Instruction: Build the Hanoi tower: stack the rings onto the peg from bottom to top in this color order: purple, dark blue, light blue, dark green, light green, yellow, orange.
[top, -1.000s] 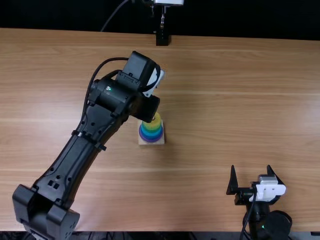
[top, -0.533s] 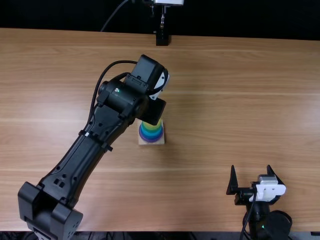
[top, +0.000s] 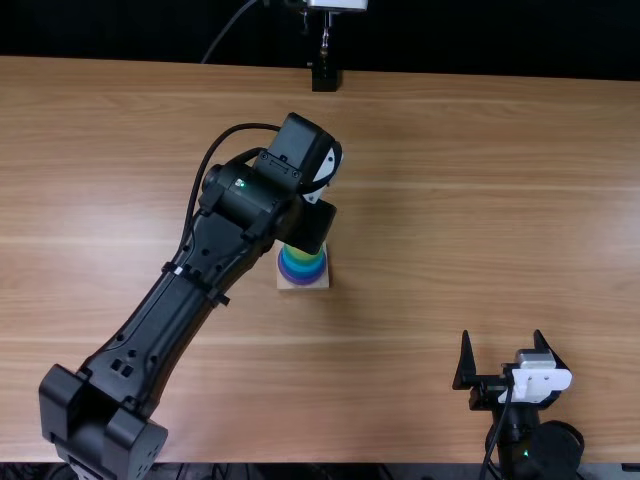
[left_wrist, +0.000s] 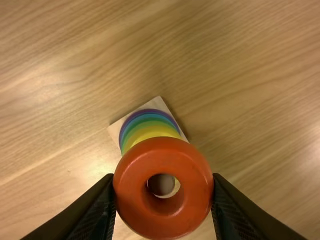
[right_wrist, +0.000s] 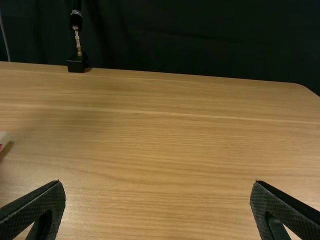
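Orange ring (left_wrist: 163, 150) pinched between the fingers of the left gripper (top: 312, 224), one finger at either side of its rim. Seen face-on in the left wrist view, overlapping part of the stack; how high it sits above the stack, cannot tell. Through its hole: a dull brownish round shape and a sliver of yellow.

Stack stands on a square pale wood base (top: 283, 284), resting on the light brown counter (top: 420, 230), nearer the left arm. Purple ring (top: 302, 281) lowest and widest, blue (top: 303, 267) above it, then green (left_wrist: 134, 129), then yellow ring (left_wrist: 150, 132) showing as a crescent beside the orange one. Finer shades of blue and green hard to separate at this angle.

Left arm (top: 170, 310) slants in from the near side, its wrist end above the base and covering part of the stack.

Right gripper (top: 502, 335) at the near edge of the counter, well apart from the stack, fingers spread wide, tips pointing toward the far side. Small black stand (right_wrist: 77, 63) at the far edge, dark cloth (right_wrist: 200, 37) behind.
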